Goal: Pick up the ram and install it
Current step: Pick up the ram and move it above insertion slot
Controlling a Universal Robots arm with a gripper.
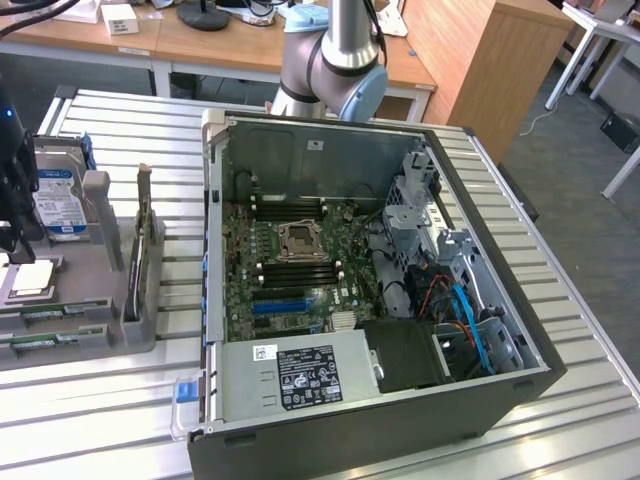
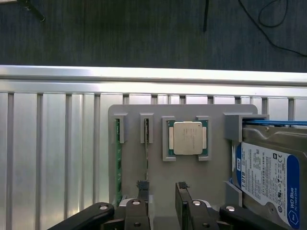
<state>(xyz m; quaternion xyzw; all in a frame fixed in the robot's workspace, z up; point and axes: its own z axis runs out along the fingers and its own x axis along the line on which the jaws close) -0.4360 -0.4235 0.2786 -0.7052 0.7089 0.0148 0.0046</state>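
Right, slatted metal table (image 1: 90, 420), wooden desks (image 1: 230, 45) at twelve o'clock | exterior view: open computer case (image 1: 350, 445) at three o'clock of the grey holder (image 2: 216, 158) | hard drive (image 2: 268, 177) label reads "WD Blue" | gripper (image 2: 161, 188) jaws wide apart, holding nothing, over holder | ram (image 2: 117, 163) on edge in its slot, just beside gripper, untouched.
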